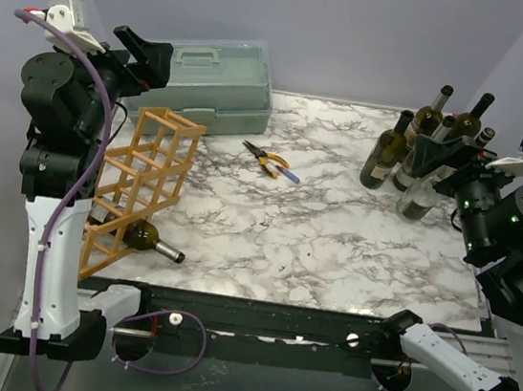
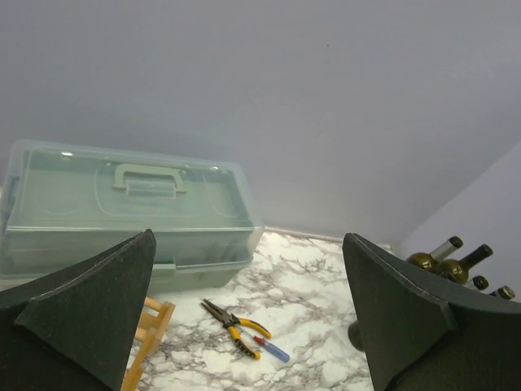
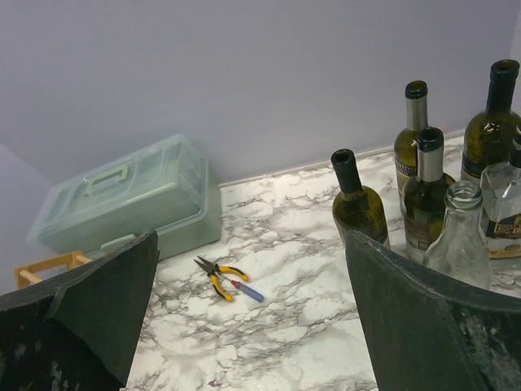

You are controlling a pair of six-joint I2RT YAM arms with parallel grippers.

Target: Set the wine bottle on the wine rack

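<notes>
Wine bottles [image 1: 382,158], upright, clustered at the far right corner of the surface [image 1: 334,234], before the right end effector [image 1: 437,142], spread wide and empty to admit one; left end effector [image 1: 146,50] likewise released above the wine rack [image 1: 142,185], left edge, one dark bottle [image 1: 145,237] lying in its lowest cell.

2 black-and-white arms [image 1: 53,255], purple cables [image 1: 37,293]

Soft, even, fairly bright light casts faint shadows; all three views look sharp
</notes>
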